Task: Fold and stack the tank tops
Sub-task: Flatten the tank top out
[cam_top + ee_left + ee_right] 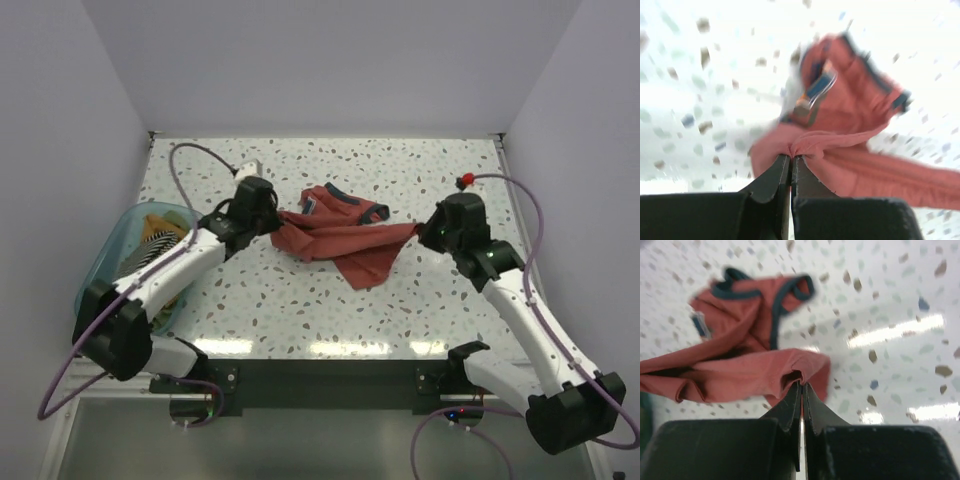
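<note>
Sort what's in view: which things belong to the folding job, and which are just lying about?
Job:
- rust-red tank top, pinched by the left gripper and the right gripper
- striped tank top and mustard-orange top, both in the teal plastic bin

Lying about:
- the teal plastic bin itself
- small white object, too small to identify

The rust-red tank top (345,238) is noted with dark navy trim at its openings and a blue-and-white graphic on one panel. The table (300,300) is recorded as white terrazzo, flecked with grey, brown and pale green. The bin (108,250) is seen as translucent teal; within it a black-and-white thin-striped tank top (150,250) and a mustard-orange tank top (160,222) are observed. The left gripper (790,159) and right gripper (802,386) are recorded as black. The arms (530,320) are finished in white and black, with purple cables (185,150)
</note>
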Available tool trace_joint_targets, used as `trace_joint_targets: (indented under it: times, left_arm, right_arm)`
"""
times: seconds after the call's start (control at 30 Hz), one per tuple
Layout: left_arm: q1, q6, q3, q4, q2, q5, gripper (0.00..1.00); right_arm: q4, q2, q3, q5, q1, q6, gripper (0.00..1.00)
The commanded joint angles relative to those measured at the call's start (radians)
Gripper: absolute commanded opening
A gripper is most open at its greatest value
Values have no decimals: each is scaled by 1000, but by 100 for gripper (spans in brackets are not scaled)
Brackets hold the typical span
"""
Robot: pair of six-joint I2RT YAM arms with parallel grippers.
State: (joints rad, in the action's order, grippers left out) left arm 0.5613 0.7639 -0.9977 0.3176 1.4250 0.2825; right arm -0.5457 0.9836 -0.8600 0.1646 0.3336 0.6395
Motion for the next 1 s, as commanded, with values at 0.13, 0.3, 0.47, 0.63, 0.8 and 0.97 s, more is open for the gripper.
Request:
trace_joint_targets:
  times: [0.13, 0.3, 0.47, 0.63, 0.8, 0.97]
  left_arm:
    - [-132, -110, -301, 120, -221, -121, 0]
    - [-132, -98, -502, 181, -326, -157, 0]
    - [-132, -46, -605, 170, -405, -158, 0]
    - [-132, 8, -648, 123, -457, -108, 0]
    - [-132, 31, -622, 74, -446, -34, 0]
    - [-141, 54, -542, -98, -313, -22, 0]
  right_arm:
    - [-120, 15, -452, 36, -38, -64, 0]
    - [-173, -3, -716, 108, -41, -83, 0]
    - [-240, 23, -968, 161, -41, -127, 0]
    - [-247, 52, -1152, 173, -41, -150, 0]
    - [-211, 148, -1231, 141, -41, -178, 0]
    - [-125, 348, -1237, 41, -42, -193, 0]
